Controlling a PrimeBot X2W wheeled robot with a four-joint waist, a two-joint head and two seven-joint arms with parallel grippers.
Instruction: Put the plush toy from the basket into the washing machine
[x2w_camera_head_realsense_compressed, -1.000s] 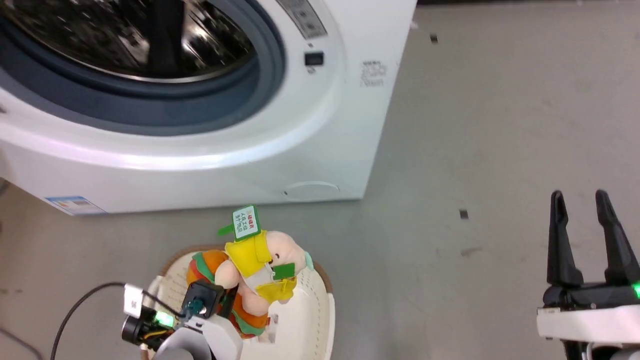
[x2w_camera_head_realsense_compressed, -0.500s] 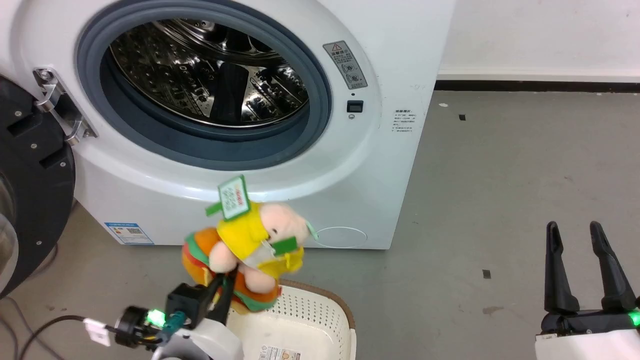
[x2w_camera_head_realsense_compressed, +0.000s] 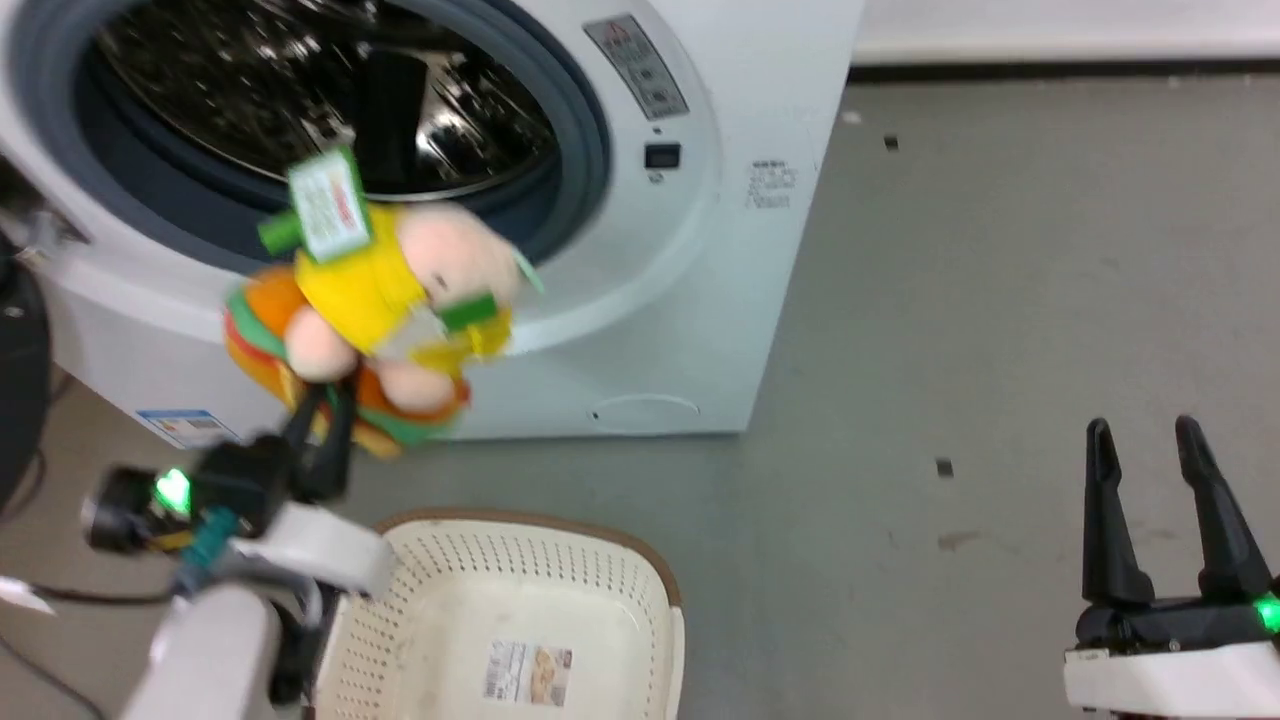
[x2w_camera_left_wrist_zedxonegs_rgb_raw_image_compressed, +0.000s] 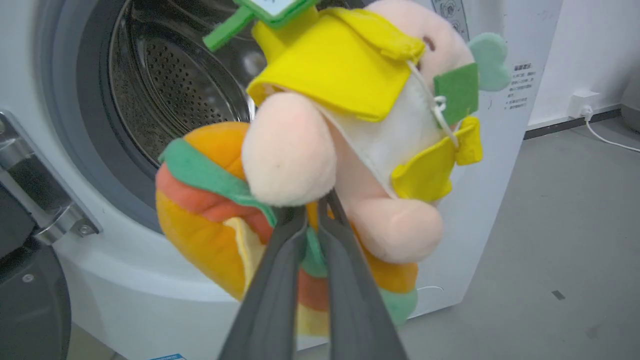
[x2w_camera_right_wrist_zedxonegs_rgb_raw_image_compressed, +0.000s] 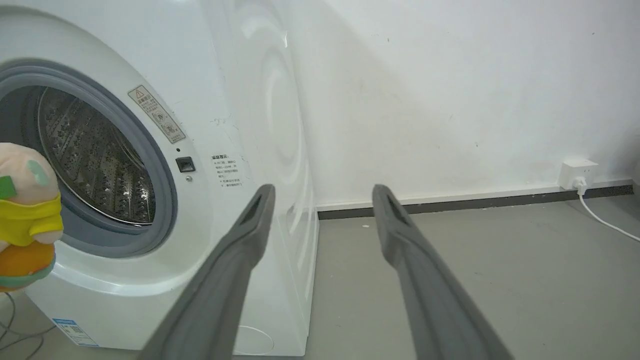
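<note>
I'm holding the plush toy before the washing machine —
left gripper is pinching it, clear of the basket; right gripper is hanging spread.

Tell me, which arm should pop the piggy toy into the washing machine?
Left. The left end effector is shut on the plush toy, in front of the open drum of the washing machine. The right end effector is open and empty, off to the side over the floor.

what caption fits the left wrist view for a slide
Left gripper pinching the plush toy before the open washing machine.
</note>
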